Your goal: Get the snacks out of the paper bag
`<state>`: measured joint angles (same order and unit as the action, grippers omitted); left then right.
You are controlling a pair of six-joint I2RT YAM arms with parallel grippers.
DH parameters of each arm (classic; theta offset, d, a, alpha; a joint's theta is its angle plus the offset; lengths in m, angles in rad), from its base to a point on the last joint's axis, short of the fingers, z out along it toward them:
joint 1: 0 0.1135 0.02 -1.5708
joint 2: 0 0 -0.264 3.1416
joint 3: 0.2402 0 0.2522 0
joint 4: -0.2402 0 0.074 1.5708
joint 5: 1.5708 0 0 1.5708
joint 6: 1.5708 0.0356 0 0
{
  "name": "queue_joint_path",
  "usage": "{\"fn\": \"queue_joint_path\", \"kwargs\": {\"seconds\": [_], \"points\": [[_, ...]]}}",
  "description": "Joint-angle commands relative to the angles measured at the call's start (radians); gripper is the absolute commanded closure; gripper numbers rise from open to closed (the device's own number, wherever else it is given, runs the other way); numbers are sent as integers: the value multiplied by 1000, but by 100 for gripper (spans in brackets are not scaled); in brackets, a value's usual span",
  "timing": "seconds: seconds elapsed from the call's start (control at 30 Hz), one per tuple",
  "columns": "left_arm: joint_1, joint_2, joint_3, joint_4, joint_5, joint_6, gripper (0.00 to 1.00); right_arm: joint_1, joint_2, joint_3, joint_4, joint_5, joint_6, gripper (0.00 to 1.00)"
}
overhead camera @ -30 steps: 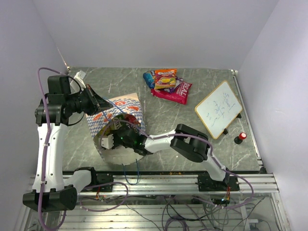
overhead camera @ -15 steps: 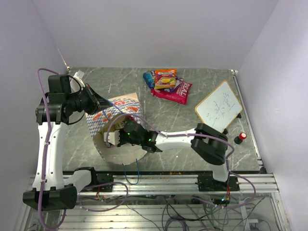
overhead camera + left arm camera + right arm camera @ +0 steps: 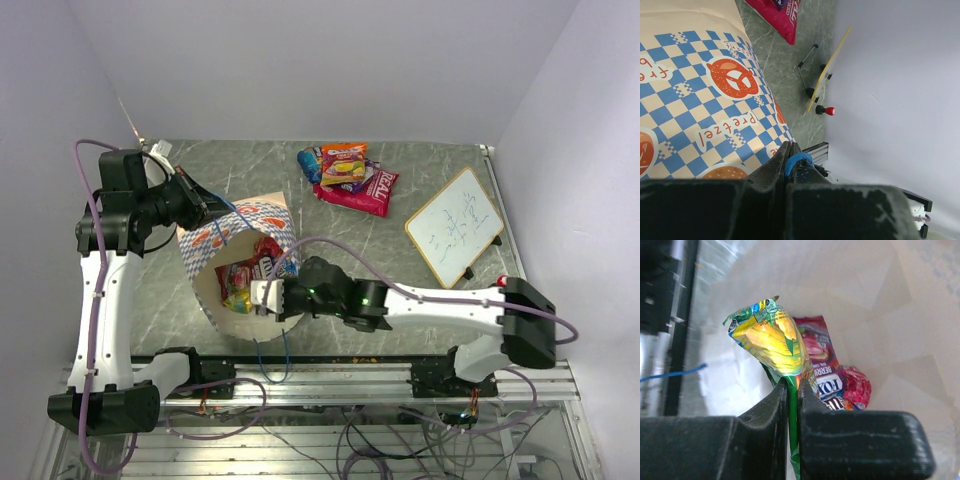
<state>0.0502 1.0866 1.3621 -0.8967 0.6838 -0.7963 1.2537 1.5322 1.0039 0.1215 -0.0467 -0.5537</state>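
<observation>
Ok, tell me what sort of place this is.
Most likely a robotics lab test cell: a left arm and right arm bolted to an aluminium rail at a marbled table, plain pale walls, loose cables underneath, and a small whiteboard beside a red button.

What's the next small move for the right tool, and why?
Probably draw the right tool straight back out of the paper bag, grip unchanged. It is shut on a yellow-green packet inside the bag's mouth, and the left tool pinches the blue cord handle, with the mouth open.
</observation>
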Motion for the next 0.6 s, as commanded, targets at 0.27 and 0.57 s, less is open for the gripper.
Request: {"fn": "queue_joint_path", "kwargs": {"seconds": [0.27, 0.57], "points": [[9, 15, -12, 70, 19, -12, 93, 166, -296, 144, -208, 143, 99, 100], [8, 12, -37, 89, 22, -5, 93, 169, -397, 408, -342, 401, -38, 100]]}}
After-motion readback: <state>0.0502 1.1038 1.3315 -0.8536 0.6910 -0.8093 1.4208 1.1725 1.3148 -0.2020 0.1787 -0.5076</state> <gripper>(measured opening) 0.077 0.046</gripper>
